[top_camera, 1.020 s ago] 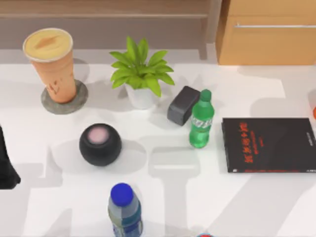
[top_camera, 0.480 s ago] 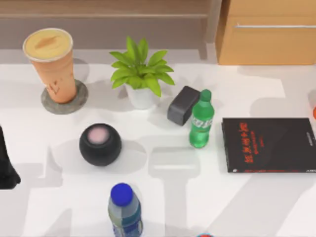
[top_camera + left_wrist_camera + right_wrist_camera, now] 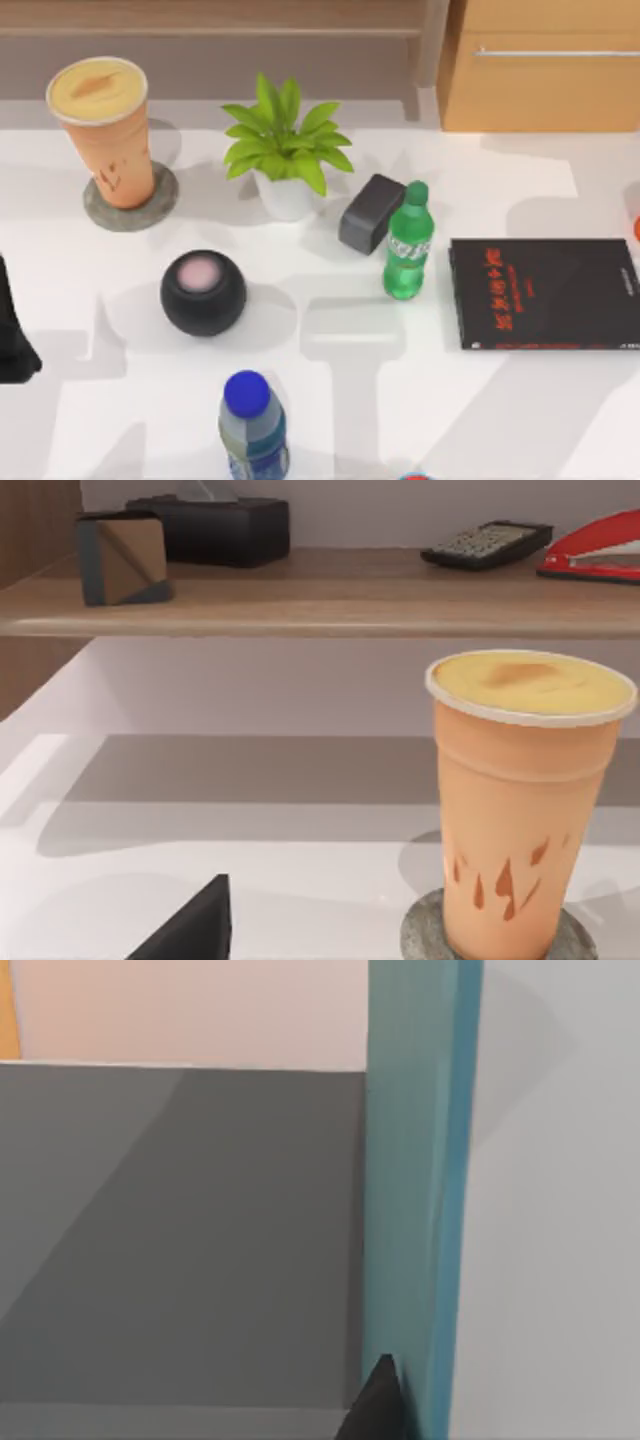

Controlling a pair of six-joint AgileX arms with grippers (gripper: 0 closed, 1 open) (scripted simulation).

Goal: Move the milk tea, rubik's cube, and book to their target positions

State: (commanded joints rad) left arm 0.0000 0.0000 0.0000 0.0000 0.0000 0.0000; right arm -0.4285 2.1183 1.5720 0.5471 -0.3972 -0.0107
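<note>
The milk tea (image 3: 103,130) is a tall tapered orange-brown cup with a creamy yellow top. It stands upright on a round grey coaster (image 3: 131,199) at the table's far left, left of the potted plant (image 3: 284,150). The left wrist view shows the same cup (image 3: 522,800) on its coaster. The left arm (image 3: 14,330) sits at the left edge; whether its fingers are spread or pressed together cannot be determined. Nothing on the table differs from the earlier frames.
</note>
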